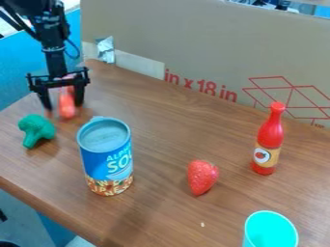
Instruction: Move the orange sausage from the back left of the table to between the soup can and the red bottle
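At the upper left, the gripper [63, 102] hangs over the table's far left corner with its fingers wide apart. Between them is an orange-red object [67, 103], close to the right finger, with a gap on its left side; whether it touches that finger I cannot tell. Just below and left of the gripper lies a green broccoli-shaped toy [36, 129]. A blue soup can [108, 161] stands upright, nearer the camera and to the right.
A red strawberry [202, 177] lies right of the can. Farther right stands a red bottle [268, 140], and a turquoise cup [270, 231] is at the bottom right. A cardboard panel [193, 43] rises along the back edge of the wooden table [161, 217].
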Available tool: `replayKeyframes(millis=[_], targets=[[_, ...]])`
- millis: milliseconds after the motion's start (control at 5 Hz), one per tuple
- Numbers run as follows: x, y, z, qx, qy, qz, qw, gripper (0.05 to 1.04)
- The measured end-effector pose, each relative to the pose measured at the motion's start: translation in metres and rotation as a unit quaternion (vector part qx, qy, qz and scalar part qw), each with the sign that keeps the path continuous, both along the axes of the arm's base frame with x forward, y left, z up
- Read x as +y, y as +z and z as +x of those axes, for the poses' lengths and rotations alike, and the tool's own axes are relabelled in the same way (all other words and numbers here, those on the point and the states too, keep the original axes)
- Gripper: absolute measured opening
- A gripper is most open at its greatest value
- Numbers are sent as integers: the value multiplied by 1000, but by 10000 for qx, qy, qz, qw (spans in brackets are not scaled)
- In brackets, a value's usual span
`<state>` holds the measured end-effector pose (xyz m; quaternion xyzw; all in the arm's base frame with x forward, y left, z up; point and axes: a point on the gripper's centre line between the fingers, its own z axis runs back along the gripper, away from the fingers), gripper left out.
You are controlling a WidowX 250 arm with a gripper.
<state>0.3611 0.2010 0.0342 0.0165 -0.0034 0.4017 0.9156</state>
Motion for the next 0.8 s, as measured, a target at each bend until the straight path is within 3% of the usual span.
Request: replayKeyframes(millis=[200, 400, 600, 800], targets=[[8, -2, 7, 34, 42, 32, 10000, 961], [16, -1, 7, 58, 138, 46, 9999, 689], [15, 0, 6, 70, -213, -100, 9997, 566], [-5, 16, 2, 94, -1261, 62, 9919, 566]])
